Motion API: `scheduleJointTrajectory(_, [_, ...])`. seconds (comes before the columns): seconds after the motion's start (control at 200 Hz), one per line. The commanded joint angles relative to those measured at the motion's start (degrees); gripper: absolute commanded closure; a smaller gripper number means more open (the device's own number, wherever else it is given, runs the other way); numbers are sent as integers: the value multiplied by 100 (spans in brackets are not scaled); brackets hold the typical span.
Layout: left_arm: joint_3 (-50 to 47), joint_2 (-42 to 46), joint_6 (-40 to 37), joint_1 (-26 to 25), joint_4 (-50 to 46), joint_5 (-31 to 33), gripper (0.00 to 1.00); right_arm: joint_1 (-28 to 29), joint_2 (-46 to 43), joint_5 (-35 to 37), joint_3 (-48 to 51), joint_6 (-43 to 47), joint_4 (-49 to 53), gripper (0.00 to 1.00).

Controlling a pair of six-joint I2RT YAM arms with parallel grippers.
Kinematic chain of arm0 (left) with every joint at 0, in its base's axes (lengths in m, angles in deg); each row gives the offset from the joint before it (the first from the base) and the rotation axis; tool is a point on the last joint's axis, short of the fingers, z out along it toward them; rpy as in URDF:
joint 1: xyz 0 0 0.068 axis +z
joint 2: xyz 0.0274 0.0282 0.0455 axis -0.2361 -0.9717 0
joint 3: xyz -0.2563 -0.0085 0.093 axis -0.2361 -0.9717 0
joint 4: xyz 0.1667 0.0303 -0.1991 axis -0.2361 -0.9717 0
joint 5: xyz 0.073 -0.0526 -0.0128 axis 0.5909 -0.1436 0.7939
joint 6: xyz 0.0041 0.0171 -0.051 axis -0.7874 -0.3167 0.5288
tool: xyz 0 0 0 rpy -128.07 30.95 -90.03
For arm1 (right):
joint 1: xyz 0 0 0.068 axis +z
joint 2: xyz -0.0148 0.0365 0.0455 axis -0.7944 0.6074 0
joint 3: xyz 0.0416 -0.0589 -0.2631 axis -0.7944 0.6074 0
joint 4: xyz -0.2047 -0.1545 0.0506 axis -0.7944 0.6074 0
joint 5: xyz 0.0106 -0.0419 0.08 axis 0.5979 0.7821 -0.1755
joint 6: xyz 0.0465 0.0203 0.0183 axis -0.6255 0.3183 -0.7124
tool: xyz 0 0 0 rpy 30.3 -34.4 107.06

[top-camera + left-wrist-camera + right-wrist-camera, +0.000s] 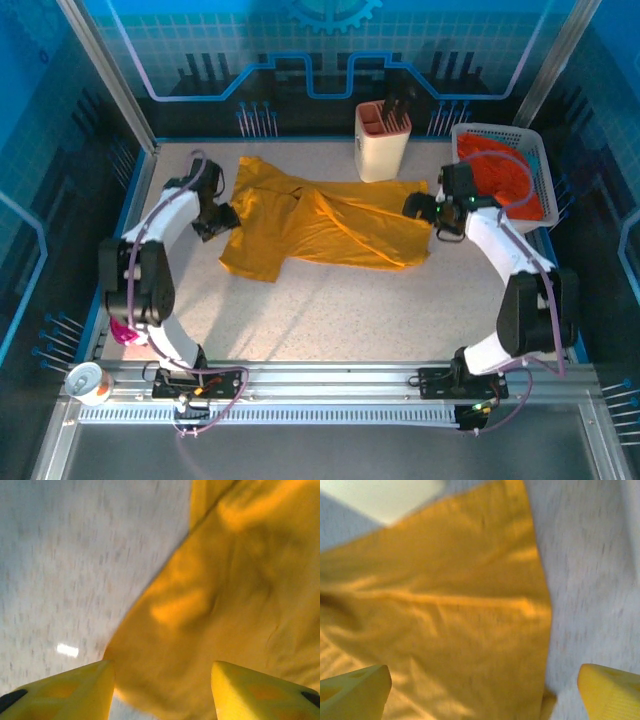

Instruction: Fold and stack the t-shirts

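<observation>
Top view: the yellow t-shirt [320, 225] is seen crumpled and not yet folded at centre, long axis from 9 to 3 o'clock; the orange-red t-shirt [500, 175] lies in the basket [500, 131] at 2 o'clock. Left wrist: the left gripper [162, 690] is part open over the cloth edge, nothing held. Right wrist: the right gripper [482, 690] likewise, but spread wide

white-black arms [160, 222], yellow fingers [65, 690]

One t-shirt [320, 225] lies spread across the bench's [330, 310] far half. A holder [382, 145] stands at the far edge, just behind it. A basket [497, 129] sits in the far right corner, the other t-shirt [500, 175] inside. The left gripper [222, 218] is at the spread shirt's left end, the right gripper [415, 207] at its right end.
</observation>
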Motion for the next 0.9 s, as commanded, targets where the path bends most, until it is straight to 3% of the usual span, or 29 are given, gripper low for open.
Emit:
scheduleJointTrajectory(0.0, [-1019,485,384,-170,280,-302,46,120,-360,-357,667,-343,-85,4])
scheduleJointTrajectory(0.145, [-1839,690,666,-311,660,-274,45,298,-749,-279,1348,-395,-198,5])
scheduleJointTrajectory(0.46, [-1993,75,922,-310,1704,-185,46,296,-978,-275,1884,-585,-232,5])
scheduleJointTrajectory(0.545, [-1925,-50,894,-307,1796,-154,52,256,-916,-245,1926,-581,-278,8])
scheduleJointTrajectory(0.63, [-1866,-100,841,-304,1766,-98,66,214,-792,-122,1879,-493,-348,14])
scheduleJointTrajectory(0.776, [-1844,4,728,-310,1556,2,100,216,-383,32,1524,-272,-347,20])
scheduleJointTrajectory(0.896, [-1935,391,654,-311,1168,7,100,207,-8,203,1203,-132,-260,20])
